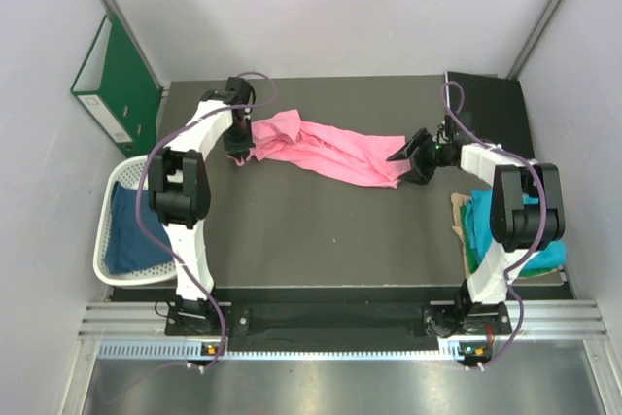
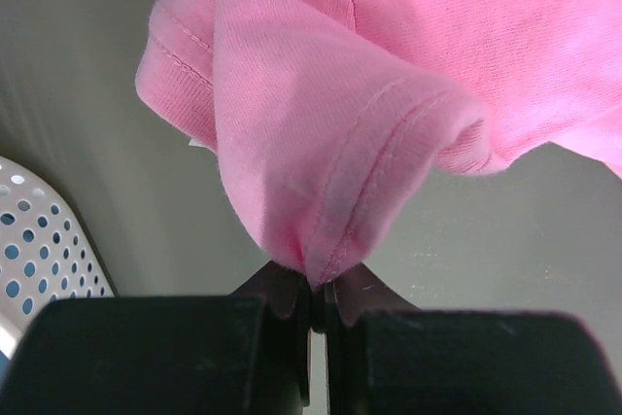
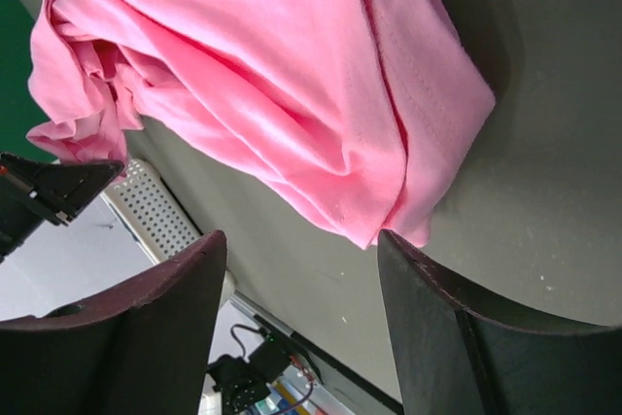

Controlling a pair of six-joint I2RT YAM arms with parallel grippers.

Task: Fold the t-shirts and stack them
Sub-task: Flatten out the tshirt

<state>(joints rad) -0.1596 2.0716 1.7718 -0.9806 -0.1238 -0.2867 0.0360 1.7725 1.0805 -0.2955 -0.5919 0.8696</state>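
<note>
My left gripper point(image 2: 318, 289) pinches pink t-shirt point(image 1: 330, 151) toward far-left corner; right gripper point(image 1: 410, 157) gapes, empty. Pink t-shirt unfolded. Teal t-shirt point(image 1: 483, 223) at right edge and blue t-shirt point(image 1: 126, 230) in basket point(image 1: 101, 261) wait.

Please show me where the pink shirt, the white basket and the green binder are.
pink shirt point(image 1: 330, 151): top view, middle of the cloth.
white basket point(image 1: 101, 235): top view, left rim.
green binder point(image 1: 131, 89): top view, front cover.

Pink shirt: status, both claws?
Left claw shut on pink shirt hem. Right claw open at other end. Shirt crumpled, unfolded. Nothing in the way.
</note>
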